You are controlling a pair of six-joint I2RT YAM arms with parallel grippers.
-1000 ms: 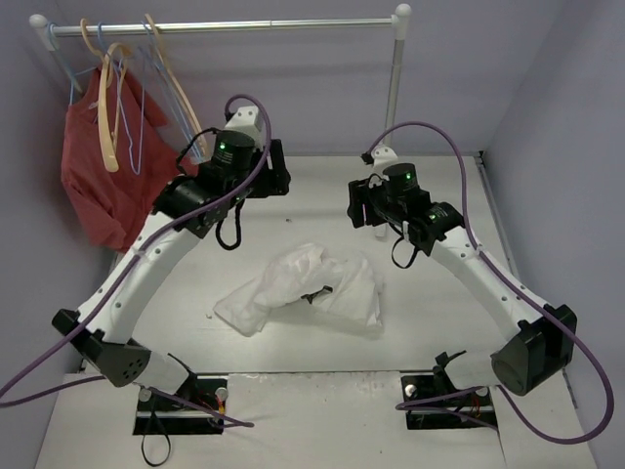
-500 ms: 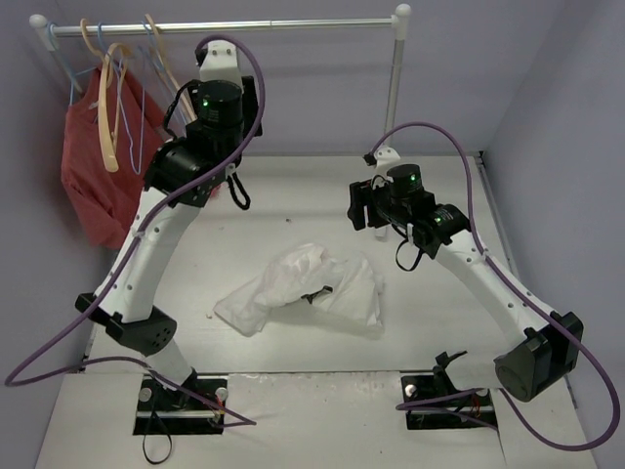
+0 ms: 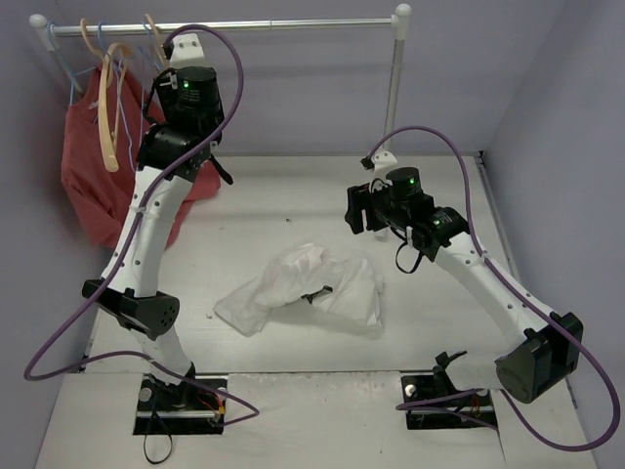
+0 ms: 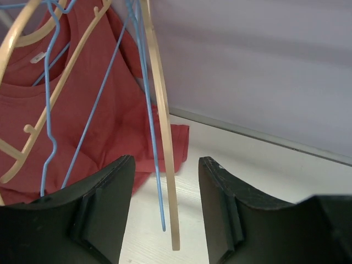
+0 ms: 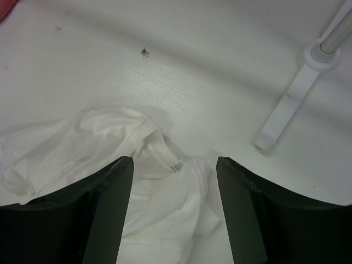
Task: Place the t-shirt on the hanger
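The t-shirt (image 3: 311, 286) lies crumpled on the white table (image 3: 293, 191) at the centre of the top view, a little toward 6 o'clock. A small black mark shows at its middle. Neither claw touches it.

The left arm reaches up to the 11 o'clock corner, where the clothes rail (image 3: 273, 23) runs along the 12 o'clock side. In its wrist view the left gripper (image 4: 166, 160) has its jaws spread. The light tan arm of the hanger (image 4: 155, 77) hangs down through the gap between them, with a slit of daylight on either side. One thin blue wire hanger (image 4: 99, 99) drops into the same gap, just at 9 o'clock of the tan arm. Behind them hangs a red garment (image 4: 110, 126), and a paler hanger (image 4: 71, 71) crosses it at 10 o'clock.

The right gripper (image 3: 354, 209) hovers at about 1 o'clock from the t-shirt (image 5: 159, 203), above the table. Its jaws are spread and hold nothing. In the right wrist view the shirt's collar and label sit between the two fingers (image 5: 104, 209), lower down on the table. The rail's white post foot (image 5: 286, 110) stands at 2 o'clock, well apart from the cloth.
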